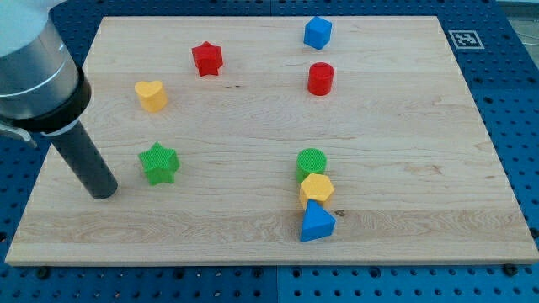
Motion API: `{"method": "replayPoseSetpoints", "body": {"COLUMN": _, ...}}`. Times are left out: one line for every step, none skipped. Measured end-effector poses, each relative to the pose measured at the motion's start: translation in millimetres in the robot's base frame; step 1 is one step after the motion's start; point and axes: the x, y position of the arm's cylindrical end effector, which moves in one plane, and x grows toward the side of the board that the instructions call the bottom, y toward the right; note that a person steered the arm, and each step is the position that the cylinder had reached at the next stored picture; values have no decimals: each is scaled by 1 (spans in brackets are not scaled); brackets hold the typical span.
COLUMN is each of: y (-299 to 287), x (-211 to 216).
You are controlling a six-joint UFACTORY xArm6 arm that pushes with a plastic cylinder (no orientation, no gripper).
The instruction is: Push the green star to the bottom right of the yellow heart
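Observation:
The green star [159,162] lies on the wooden board at the view's left, below the yellow heart [152,95]. The star sits almost straight under the heart, about 80 px lower. My tip [103,193] rests on the board just left of and slightly below the green star, with a small gap between them. The dark rod rises from the tip up toward the view's top left.
A red star [206,59] lies to the upper right of the heart. A blue cube-like block [317,33] and a red cylinder [321,78] are at the top right. A green cylinder [312,162], yellow hexagon [317,189] and blue triangle [317,223] cluster at the bottom centre-right.

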Motion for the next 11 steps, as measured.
{"method": "replayPoseSetpoints", "body": {"y": 0, "x": -10}}
{"method": "replayPoseSetpoints", "body": {"y": 2, "x": -15}}
{"method": "replayPoseSetpoints", "body": {"y": 2, "x": -15}}
{"method": "replayPoseSetpoints", "body": {"y": 6, "x": -20}}
{"method": "replayPoseSetpoints", "body": {"y": 11, "x": -27}}
{"method": "replayPoseSetpoints", "body": {"y": 11, "x": -31}}
{"method": "replayPoseSetpoints", "body": {"y": 13, "x": -32}}
{"method": "replayPoseSetpoints", "body": {"y": 36, "x": -32}}
{"method": "replayPoseSetpoints", "body": {"y": 52, "x": -32}}
{"method": "replayPoseSetpoints", "body": {"y": 54, "x": -32}}
{"method": "replayPoseSetpoints", "body": {"y": 56, "x": -8}}
